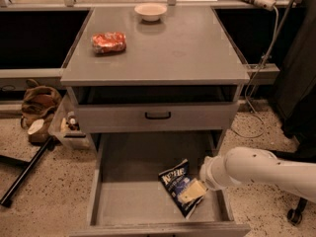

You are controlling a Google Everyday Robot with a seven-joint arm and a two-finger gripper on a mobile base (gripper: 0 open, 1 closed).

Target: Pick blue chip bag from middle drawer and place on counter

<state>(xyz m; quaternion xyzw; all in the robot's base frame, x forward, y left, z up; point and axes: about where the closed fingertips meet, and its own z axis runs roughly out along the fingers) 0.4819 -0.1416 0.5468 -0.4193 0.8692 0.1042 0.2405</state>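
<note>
The blue chip bag (176,181) lies on the floor of the open middle drawer (129,201), toward its right front corner, white lettering up. My gripper (192,191) reaches in from the right on a white arm and is still moving, open, over the bag's right lower part. The counter (163,48) is the grey cabinet top above, well behind the gripper.
An orange-red foil snack bag (109,42) lies on the counter's left side and a small white bowl (150,11) stands at its back. A closed drawer front with a black handle (158,115) sits above the open drawer. A clutter bin (69,127) and a bag (38,102) are on the floor at left.
</note>
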